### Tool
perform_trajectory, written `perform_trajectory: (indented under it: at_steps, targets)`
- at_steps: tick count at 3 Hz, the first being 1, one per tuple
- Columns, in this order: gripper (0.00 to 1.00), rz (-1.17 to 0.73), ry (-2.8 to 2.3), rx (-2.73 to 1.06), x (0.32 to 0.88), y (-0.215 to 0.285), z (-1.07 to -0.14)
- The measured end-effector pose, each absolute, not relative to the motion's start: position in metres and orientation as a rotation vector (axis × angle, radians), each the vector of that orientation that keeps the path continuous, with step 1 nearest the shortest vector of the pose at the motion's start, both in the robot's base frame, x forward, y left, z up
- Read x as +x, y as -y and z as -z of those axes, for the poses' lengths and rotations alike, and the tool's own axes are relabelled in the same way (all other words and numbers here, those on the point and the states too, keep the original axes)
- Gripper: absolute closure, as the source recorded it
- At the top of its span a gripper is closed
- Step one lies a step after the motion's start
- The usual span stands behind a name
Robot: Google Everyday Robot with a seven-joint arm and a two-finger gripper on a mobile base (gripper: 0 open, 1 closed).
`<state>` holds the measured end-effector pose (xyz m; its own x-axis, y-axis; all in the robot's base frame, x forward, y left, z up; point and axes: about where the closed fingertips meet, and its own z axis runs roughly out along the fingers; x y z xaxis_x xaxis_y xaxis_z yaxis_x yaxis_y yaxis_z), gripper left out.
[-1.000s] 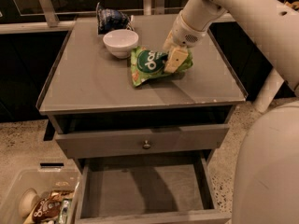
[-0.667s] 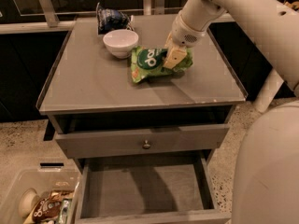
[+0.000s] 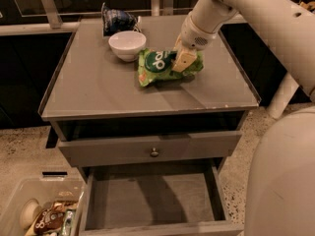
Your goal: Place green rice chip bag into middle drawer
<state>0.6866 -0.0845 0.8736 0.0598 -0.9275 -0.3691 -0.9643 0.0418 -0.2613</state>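
The green rice chip bag [image 3: 160, 65] is near the middle of the grey tabletop [image 3: 98, 90], just right of the white bowl [image 3: 127, 44]. Its right end is raised off the top, with a shadow under it. My gripper [image 3: 183, 61] comes down from the upper right, and its tan fingers [image 3: 181, 63] are closed on the bag's right half. The middle drawer [image 3: 152, 195] stands pulled open below the table's front, and its flat grey floor is bare.
A dark blue snack bag [image 3: 115, 19] lies behind the bowl at the table's back edge. A shut drawer front with a round metal knob [image 3: 154, 152] is above the open drawer. A clear bin with snacks [image 3: 44, 215] stands on the floor at lower left. My white body [image 3: 288, 181] fills the right side.
The gripper and the green bag have stayed in place. The fingers have closed on the bag's right half.
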Motion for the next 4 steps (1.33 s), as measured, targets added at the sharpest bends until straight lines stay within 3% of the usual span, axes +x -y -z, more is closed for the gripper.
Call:
perform_trajectory:
  at_steps: [1,4]
  targets:
    - [1.00,-0.102,-1.866,-1.909,0.670,0.092,-0.872]
    - [1.00,-0.049,-1.878,-1.893,0.549,0.139,-0.840]
